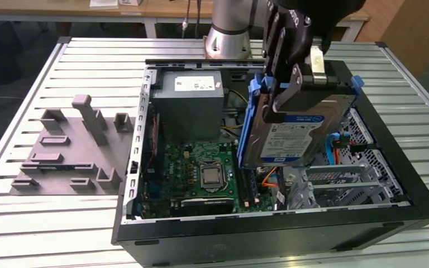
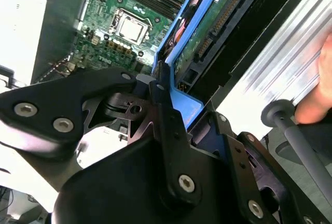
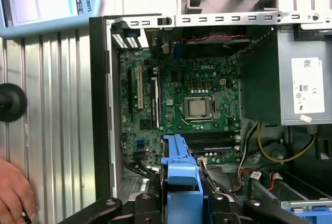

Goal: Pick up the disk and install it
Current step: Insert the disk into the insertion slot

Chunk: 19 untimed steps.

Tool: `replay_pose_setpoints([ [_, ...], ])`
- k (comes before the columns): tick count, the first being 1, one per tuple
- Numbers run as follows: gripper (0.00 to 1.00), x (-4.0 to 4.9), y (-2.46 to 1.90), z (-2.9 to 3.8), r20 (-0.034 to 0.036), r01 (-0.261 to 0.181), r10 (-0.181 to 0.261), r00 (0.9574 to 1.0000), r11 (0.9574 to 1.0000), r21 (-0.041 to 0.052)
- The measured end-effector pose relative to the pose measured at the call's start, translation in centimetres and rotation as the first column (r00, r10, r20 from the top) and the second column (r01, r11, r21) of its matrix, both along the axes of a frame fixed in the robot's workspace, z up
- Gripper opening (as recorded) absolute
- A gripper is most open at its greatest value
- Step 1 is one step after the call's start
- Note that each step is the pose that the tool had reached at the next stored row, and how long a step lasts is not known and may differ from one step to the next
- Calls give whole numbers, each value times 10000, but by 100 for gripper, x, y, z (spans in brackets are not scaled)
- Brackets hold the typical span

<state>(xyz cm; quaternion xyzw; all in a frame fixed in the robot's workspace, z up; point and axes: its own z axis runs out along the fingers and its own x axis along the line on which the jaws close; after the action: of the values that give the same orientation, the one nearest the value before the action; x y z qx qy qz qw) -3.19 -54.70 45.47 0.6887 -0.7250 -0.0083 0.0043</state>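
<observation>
The fingers (image 2: 165, 123) are closed on the blue frame of the disk (image 1: 287, 137), which is held on edge, slightly tilted, with its label turned toward the exterior view. The disk is suspended over the open computer case (image 1: 274, 226), between the grey power supply (image 1: 188, 100) and the metal drive cage (image 1: 363, 178), its lower edge near the green circuit board (image 1: 199, 167). The case is laid on the ribbed counter (image 1: 65, 223); a grey moulded fixture (image 1: 73, 148) is placed beside it toward the exterior view's left, and a hand (image 3: 13, 195) is seen over the counter in the first wrist view.
</observation>
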Motion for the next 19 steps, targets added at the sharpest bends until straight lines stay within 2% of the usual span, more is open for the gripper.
replay_pose_setpoints([
  [3,37,37,-40,0,0,0,0,10000,10000,0],
  [8,37,115,-77,-3,0,0,0,10000,10000,0],
  [12,37,145,-134,-11,0,0,0,10000,10000,1],
  [15,37,194,-145,-16,0,1,-1,10000,10000,0],
  [19,37,313,-148,-24,-1,0,0,10000,10000,-1],
])
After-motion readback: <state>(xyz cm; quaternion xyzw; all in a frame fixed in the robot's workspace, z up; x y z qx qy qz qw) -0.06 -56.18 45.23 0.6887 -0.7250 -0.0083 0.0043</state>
